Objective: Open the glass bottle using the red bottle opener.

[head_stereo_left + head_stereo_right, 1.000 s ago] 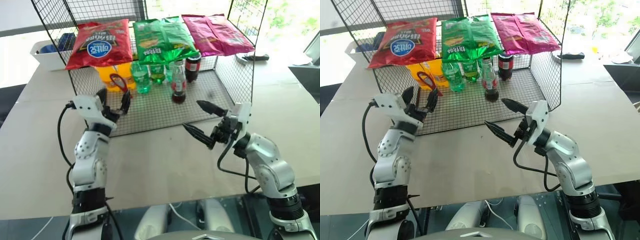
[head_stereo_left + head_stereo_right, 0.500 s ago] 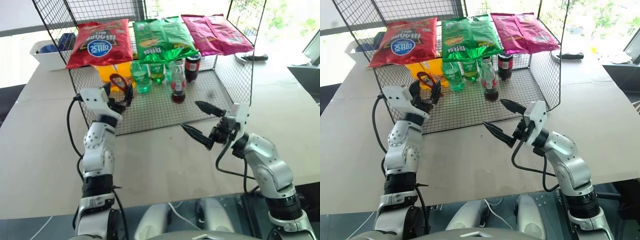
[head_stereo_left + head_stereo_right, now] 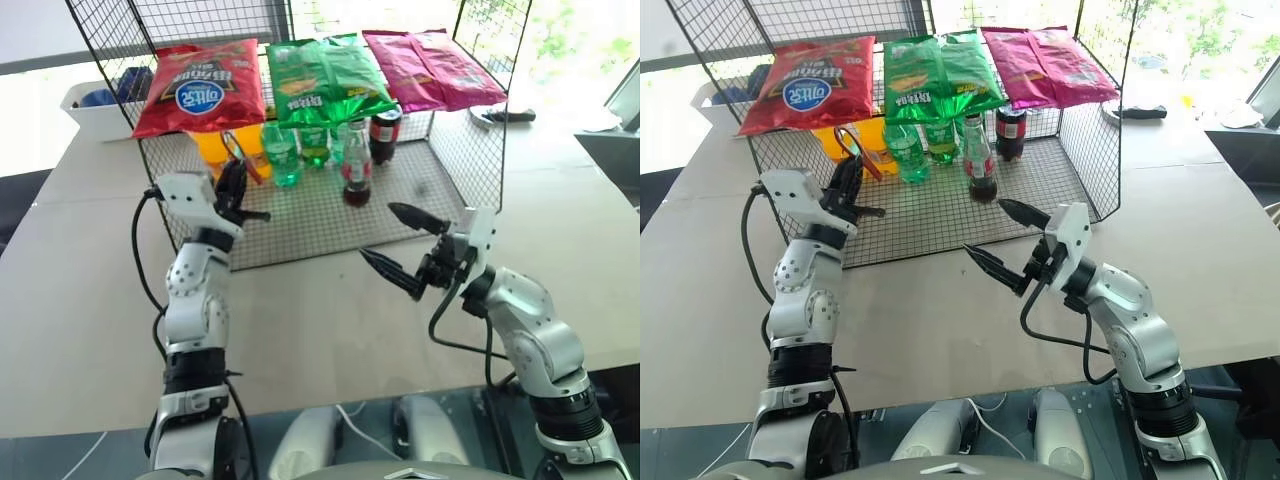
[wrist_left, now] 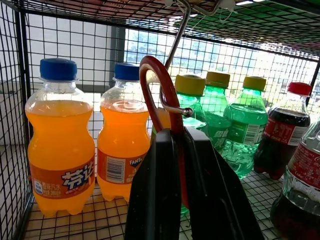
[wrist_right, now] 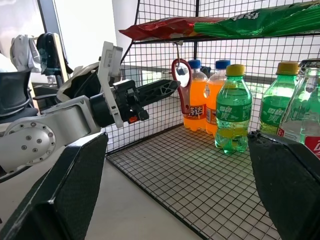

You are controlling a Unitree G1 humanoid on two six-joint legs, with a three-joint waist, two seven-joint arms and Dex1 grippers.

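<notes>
The left gripper (image 4: pixel 175 150) has just snapped shut on the red bottle opener (image 4: pixel 159 95) hanging near the rack's left wall, right gripper (image 3: pixel 398 240) wide and empty, so next: unhook it toward the glass bottle (image 3: pixel 356 165) mid-rack.

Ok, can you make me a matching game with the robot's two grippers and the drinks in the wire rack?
Things:
1. left gripper
2. right gripper
3. glass bottle
4. orange soda bottles

States or places:
A. open, holding nothing
B. standing upright on the rack floor, cap on
C. shut on the red bottle opener, which hangs from a hook
D. standing in the rack's corner, blue caps

Pairs: 1-C, 2-A, 3-B, 4-D
</notes>
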